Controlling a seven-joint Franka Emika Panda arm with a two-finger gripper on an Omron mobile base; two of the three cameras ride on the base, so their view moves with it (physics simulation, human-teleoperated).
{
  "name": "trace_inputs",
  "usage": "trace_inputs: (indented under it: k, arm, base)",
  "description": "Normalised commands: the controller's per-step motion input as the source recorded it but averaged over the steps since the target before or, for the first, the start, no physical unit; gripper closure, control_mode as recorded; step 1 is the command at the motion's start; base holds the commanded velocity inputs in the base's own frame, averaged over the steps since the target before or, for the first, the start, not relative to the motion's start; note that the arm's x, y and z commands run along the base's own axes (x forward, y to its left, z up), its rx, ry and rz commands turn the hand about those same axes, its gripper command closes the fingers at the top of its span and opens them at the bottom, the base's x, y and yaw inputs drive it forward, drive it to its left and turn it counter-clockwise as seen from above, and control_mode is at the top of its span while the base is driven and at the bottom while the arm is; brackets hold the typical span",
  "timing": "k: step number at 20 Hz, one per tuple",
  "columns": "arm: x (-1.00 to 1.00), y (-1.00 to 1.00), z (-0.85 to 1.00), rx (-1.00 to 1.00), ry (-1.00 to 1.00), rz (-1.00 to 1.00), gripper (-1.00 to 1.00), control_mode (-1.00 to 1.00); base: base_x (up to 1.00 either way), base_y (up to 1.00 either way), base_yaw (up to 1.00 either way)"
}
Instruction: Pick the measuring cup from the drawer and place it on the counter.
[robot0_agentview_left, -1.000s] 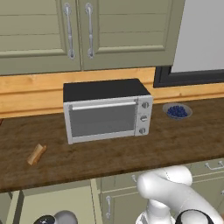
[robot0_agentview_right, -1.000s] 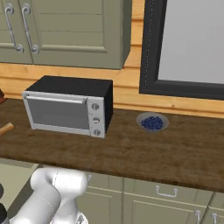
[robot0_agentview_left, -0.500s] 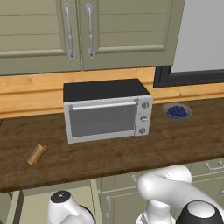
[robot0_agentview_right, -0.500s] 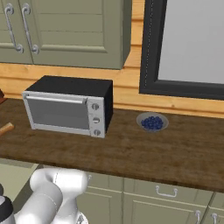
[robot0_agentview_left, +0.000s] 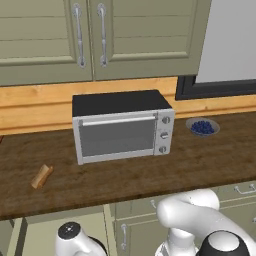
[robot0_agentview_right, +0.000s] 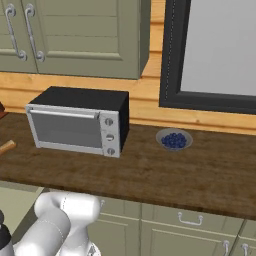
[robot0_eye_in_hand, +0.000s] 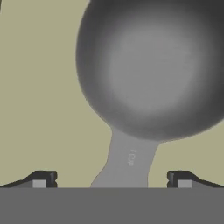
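In the hand view the grey metal measuring cup (robot0_eye_in_hand: 153, 65) looms large and close, lying on the pale floor of the drawer (robot0_eye_in_hand: 39, 87). Its flat handle (robot0_eye_in_hand: 129, 159) runs down between my two fingertips (robot0_eye_in_hand: 43, 179). My gripper (robot0_eye_in_hand: 111, 180) is open, its fingers standing wide apart on either side of the handle without touching it. In the left base view my arm's wrist (robot0_agentview_left: 70, 234) reaches down over the drawer's pale interior (robot0_agentview_left: 35, 235), below the front edge of the dark wood counter (robot0_agentview_left: 125, 180).
A silver toaster oven (robot0_agentview_left: 122, 125) stands at the middle of the counter. A tan wooden stick (robot0_agentview_left: 42, 176) lies to its left and a small bowl of blueberries (robot0_agentview_left: 202, 126) to its right. Green wall cabinets hang above.
The arm's wrist has come up into the bottom left of the left base view, over the drawer. Things on the counter have not moved.
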Motion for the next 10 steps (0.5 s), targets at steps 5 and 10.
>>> trace_inputs:
  k: [5, 10]
  arm:
    - [0.00, 0.00, -0.14, -0.01, -0.06, -0.01, -1.00, -1.00]
    - [0.00, -0.04, -0.11, 0.00, -0.01, 0.00, -1.00, -1.00]
  base:
    - [0.00, 0.00, 0.00]
    - [0.00, 0.00, 0.00]
